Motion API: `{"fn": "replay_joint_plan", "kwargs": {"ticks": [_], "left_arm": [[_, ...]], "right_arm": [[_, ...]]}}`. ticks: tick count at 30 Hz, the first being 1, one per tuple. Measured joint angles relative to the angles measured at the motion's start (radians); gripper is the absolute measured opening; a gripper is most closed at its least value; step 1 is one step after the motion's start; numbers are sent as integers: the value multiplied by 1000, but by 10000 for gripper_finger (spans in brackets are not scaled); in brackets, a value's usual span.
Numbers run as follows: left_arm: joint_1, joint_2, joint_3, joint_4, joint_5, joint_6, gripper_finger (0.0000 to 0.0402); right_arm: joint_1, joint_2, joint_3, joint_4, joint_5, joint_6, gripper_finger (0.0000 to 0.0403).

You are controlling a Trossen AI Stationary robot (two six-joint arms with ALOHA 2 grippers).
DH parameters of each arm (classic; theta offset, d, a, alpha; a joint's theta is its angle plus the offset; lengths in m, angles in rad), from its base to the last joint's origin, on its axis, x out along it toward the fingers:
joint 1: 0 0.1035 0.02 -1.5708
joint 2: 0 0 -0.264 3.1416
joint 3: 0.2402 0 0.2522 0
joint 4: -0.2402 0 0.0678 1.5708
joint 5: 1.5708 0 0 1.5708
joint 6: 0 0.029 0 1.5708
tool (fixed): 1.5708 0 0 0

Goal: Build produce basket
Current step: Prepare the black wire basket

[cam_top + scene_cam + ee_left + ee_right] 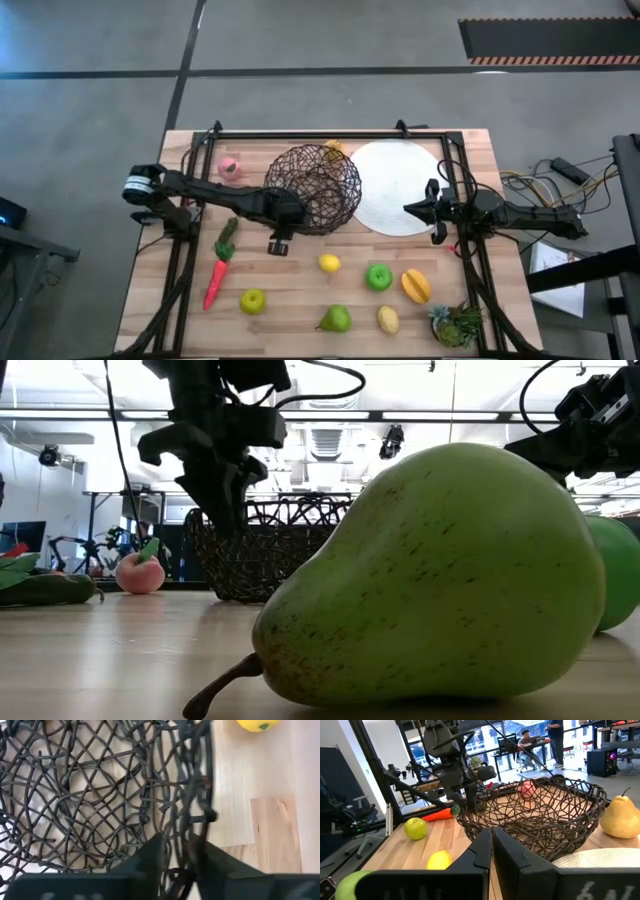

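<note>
Left hand, just left of centre in the high view, pinching the near rim of the basket; in the left wrist view its two dark fingers close on either side of the woven wire wall. Basket standing upright on the counter, centre of the frame, its right edge lying over the white plate.

Right hand, right of centre in the high view, fingers pressed together and holding nothing, above the plate's right part and pointing toward the basket.

Produce lies outside the basket. Pink peach at upper left, just beside the basket. Yellow pear behind the basket's far rim. Dark green pepper and red carrot-like piece at lower left. Green apple at bottom left of centre. Lemon below the basket. Second green apple to its right, with the orange piece beside it. Green pear and tan potato-like piece along the bottom edge. Leafy plant tuft at the lower right corner. In the low view the green pear fills the foreground.
</note>
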Motion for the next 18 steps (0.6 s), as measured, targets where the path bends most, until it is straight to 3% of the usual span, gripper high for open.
{"fn": "replay_joint_plan", "kwargs": {"ticks": [3,18], "left_arm": [[-6,-7,28,0,-10,63,15],[50,3,437,-40,-115,347,11]], "right_arm": [[0,0,0,0,0,0,9],[0,0,0,0,0,0,9]]}}
